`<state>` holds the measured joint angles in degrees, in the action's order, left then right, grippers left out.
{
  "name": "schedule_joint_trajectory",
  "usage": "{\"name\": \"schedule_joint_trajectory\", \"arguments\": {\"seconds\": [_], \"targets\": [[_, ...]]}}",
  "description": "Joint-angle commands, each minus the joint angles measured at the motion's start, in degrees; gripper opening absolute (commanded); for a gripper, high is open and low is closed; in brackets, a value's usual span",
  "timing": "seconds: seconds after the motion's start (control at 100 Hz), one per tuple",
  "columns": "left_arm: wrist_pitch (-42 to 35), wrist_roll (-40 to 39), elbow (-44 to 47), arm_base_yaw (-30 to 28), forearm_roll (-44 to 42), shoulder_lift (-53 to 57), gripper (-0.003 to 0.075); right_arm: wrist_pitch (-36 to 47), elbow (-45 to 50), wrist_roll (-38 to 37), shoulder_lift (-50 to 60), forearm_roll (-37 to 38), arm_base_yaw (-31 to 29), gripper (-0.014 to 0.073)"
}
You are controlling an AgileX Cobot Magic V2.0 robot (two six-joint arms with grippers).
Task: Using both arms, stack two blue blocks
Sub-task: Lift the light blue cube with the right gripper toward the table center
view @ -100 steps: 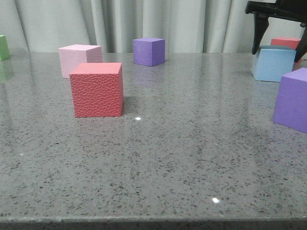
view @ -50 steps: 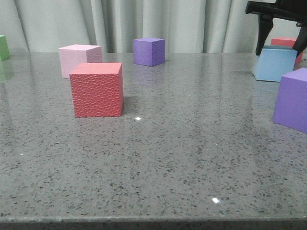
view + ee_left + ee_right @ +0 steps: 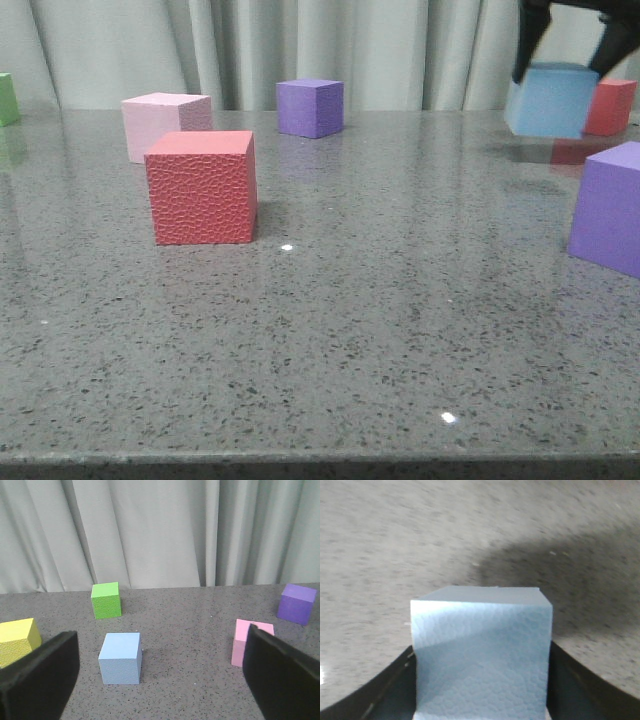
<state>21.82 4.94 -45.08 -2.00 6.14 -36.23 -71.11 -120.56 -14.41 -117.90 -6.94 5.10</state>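
Right tool (image 3: 568,55) grips a blue block (image 3: 551,100) clear above the bench (image 3: 400,300); left tool (image 3: 160,675) is held open, facing another blue block (image 3: 120,658).

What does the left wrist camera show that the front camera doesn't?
Only the left wrist view shows the second blue block resting on the table, a yellow block, and the open left claw. Only the front view shows the right claw shut on a blue block lifted off the table, a red block, a second red one and a near purple block. Both show the pink block, the far purple block and the green block.
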Motion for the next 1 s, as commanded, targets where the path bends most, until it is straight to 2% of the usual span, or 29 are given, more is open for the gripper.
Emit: {"name": "schedule_joint_trajectory", "arguments": {"seconds": [0.0, 0.32, 0.53, 0.99], "targets": [[-4.23, -0.19, -1.94, -0.05, 0.59, -0.25, 0.0641, -4.67, -4.05, 0.77, 3.46, -0.17, 2.19, 0.0451], [-3.99, -0.19, -1.94, -0.05, 0.77, -0.25, 0.0641, -4.00, -6.97, -3.23, 3.46, -0.17, 14.34, 0.0451], [-3.90, -0.21, -1.94, -0.05, 0.83, -0.25, 0.0641, -0.82, -6.97, -5.60, 3.46, -0.17, 19.96, 0.0451], [-3.90, -0.30, -1.94, -0.05, 2.15, -0.25, 0.0641, 1.75, -6.97, -9.47, -0.76, -0.21, 21.51, 0.0451]]}}
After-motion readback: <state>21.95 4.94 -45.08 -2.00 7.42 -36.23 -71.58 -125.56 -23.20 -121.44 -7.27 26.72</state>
